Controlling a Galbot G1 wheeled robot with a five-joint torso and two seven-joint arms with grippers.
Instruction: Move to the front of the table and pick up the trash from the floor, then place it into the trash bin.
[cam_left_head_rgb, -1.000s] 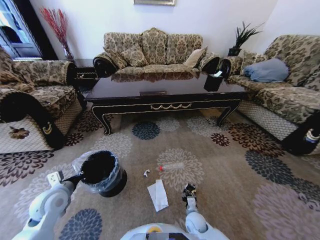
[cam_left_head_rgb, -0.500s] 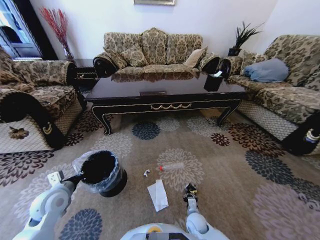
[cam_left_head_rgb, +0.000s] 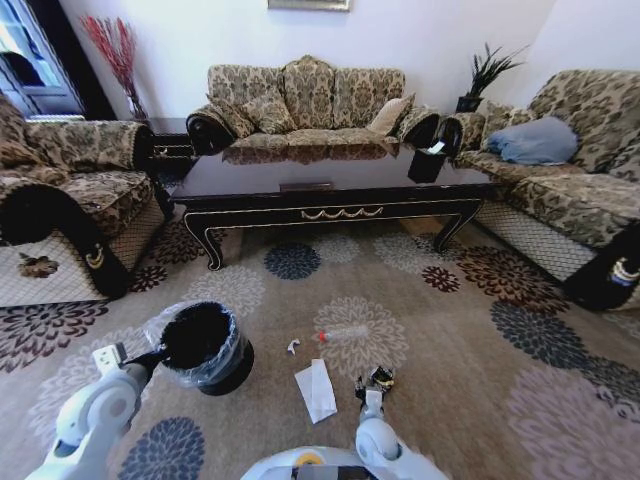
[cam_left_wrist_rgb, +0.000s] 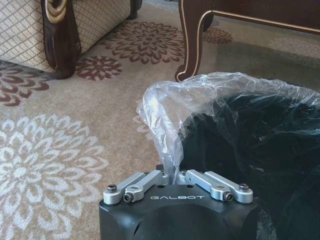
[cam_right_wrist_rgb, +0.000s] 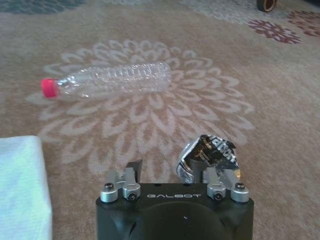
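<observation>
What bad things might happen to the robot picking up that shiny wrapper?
The wrapper sits against one side of the open right hand, not centered, so closing might just push it away. The left hand pinches only the bin's thin bag, which might tear or slip.

Open carpet floor (cam_left_head_rgb: 440, 330) spreads between me and the table (cam_left_head_rgb: 330, 190), so there is room to pass there. Near my right end effector (cam_left_head_rgb: 371, 385), its fingers spread, the crumpled wrapper (cam_right_wrist_rgb: 207, 152) sits against one finger, the white paper (cam_left_head_rgb: 316, 390) lies just beside, and the bottle (cam_right_wrist_rgb: 110, 80) lies farther out across a flower medallion (bare carpet on all sides of it). My left end effector (cam_left_wrist_rgb: 176, 181) is pinched on the liner of the trash bin (cam_left_head_rgb: 205, 348), whose black wall blocks that side.
</observation>
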